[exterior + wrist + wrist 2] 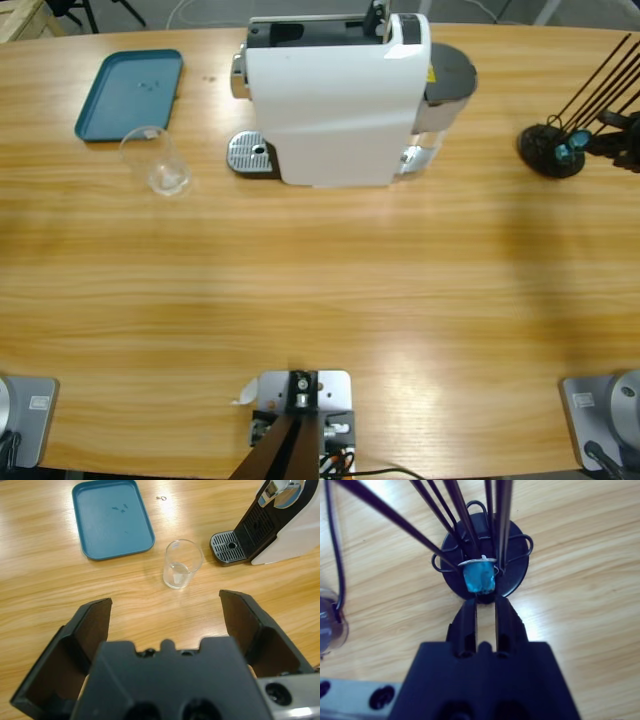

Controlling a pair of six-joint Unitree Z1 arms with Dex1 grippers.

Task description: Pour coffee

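Clear glass tumbler (182, 564), empty, upright on the long wooden table (320, 290), mouth up and long axis vertical. Lies straight ahead of the left gripper (165, 602), centred in the gap between jaws spread wide, not yet touched. Sits just beside the near corner of the teal rectangular plastic tray (112, 517) and a little short of the round metal drip grate (229, 547) of the white capsule coffee machine (292, 525). Left arm judged the nearer one for the glass; a straight reach forward should take it, then a short carry sideways onto the grate.

Over on the far side of the machine, right gripper (486, 601) with jaws drawn almost together, only a thin slit between, clamped on nothing, tips just below a blue coffee capsule (479, 577) seated in a black wire capsule holder (515, 570).

Bare wood on the gripper's side of the glass, so free room to close; tray edge and grate the only neighbours to mind.
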